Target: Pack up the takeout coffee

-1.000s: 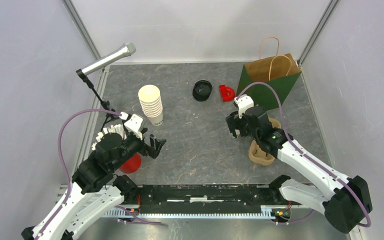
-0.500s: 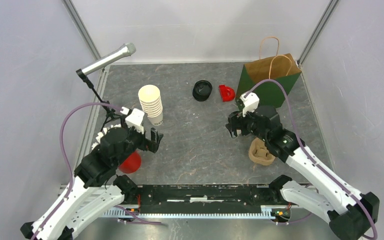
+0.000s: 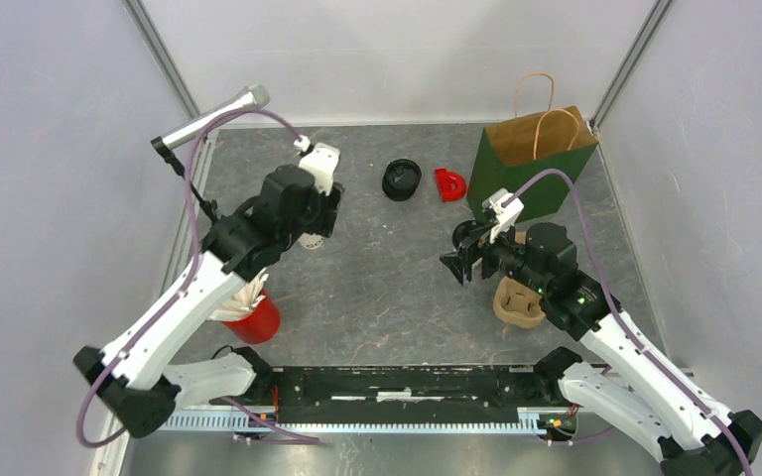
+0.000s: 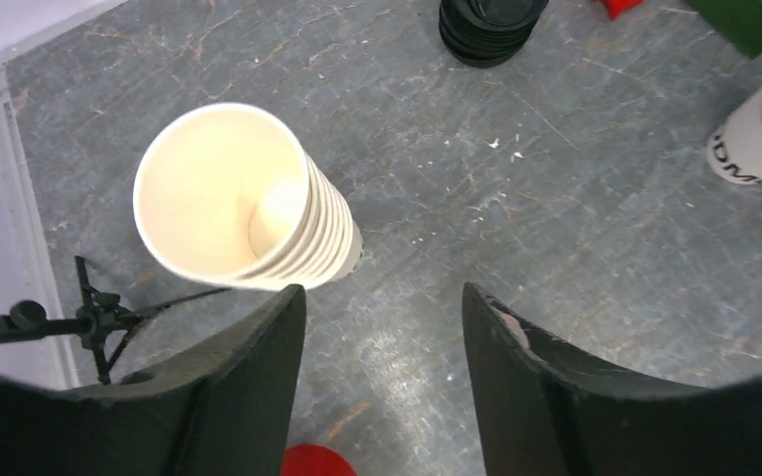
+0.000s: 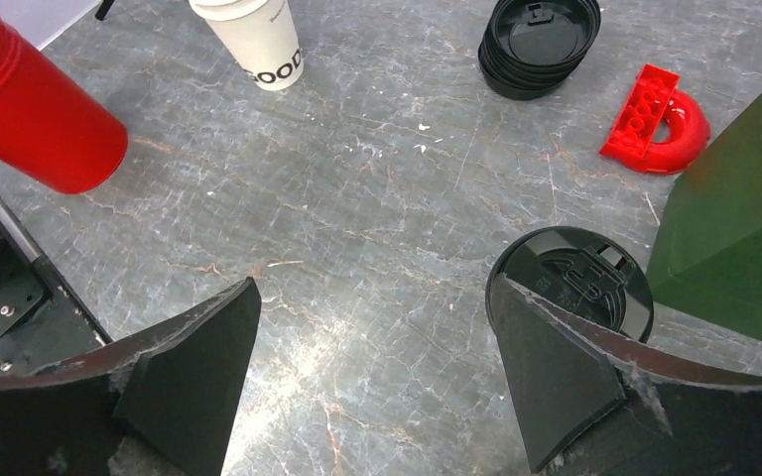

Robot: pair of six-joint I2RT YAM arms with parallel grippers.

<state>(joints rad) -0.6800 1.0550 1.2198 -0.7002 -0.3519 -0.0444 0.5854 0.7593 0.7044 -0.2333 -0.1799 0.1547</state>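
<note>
Right wrist view, seeing just one lidded coffee cup (image 5: 568,278) parked beside the green paper bag (image 5: 744,228), apparently nothing packed yet, left gripper (image 4: 382,297) and right gripper (image 5: 375,293) both open, empty.

Bright, even light falls from above. In the top view the shadows on the table (image 3: 387,288) are soft and faint, the pale walls look washed out, and the corner posts lean outward with wide-angle distortion. In the wrist views the left gripper (image 4: 382,297) and right gripper (image 5: 375,293) are dark and slightly blurred, while the table beyond is sharp. Pale glare lies on the table between each pair of fingers. The cup lid (image 5: 568,283) shows thin highlights.
</note>
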